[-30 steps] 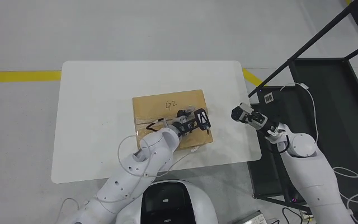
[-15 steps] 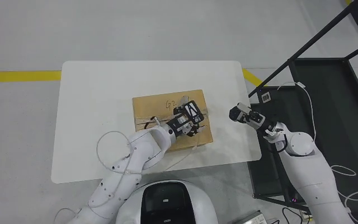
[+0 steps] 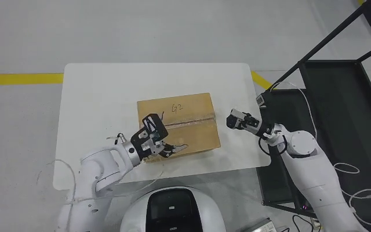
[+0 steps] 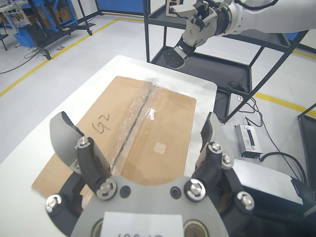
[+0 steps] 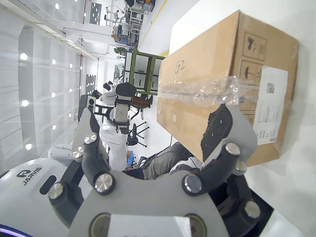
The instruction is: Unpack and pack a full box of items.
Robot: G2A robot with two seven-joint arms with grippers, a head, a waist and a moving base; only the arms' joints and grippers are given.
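Closed brown box [image 3: 178,123] with crinkled tape [image 5: 197,91]; left pincer [image 4: 137,127] and right pincer [image 5: 153,117] gape empty.

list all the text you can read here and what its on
"G2": handwritten on the top of the box.
The white label on the box's side: print too small to read.
The handling symbols on that same side: pictures only, no words legible.
The small sticker on the box's top: too small to read.
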